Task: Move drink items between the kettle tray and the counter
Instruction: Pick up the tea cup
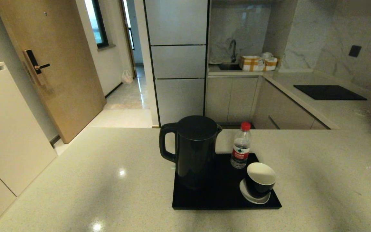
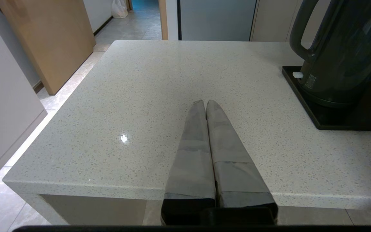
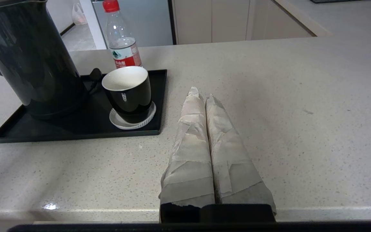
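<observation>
Kettle (image 1: 194,151), bottle (image 1: 240,150), cup (image 1: 260,179) on tray (image 1: 224,199) — left claw (image 2: 205,102), right claw (image 3: 201,91) clenched, empty

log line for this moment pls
kettle, bottle, cup: on tray | left gripper: shut, idle | right gripper: shut, idle

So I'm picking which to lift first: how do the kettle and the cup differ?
The kettle is tall, lidded and has a side handle; the cup is short, open-topped and shows no handle. The kettle is black all over, while the cup is white inside. The kettle stands on the tray's left part; the cup sits on a white saucer at its right. Both are upright on the tray.
</observation>
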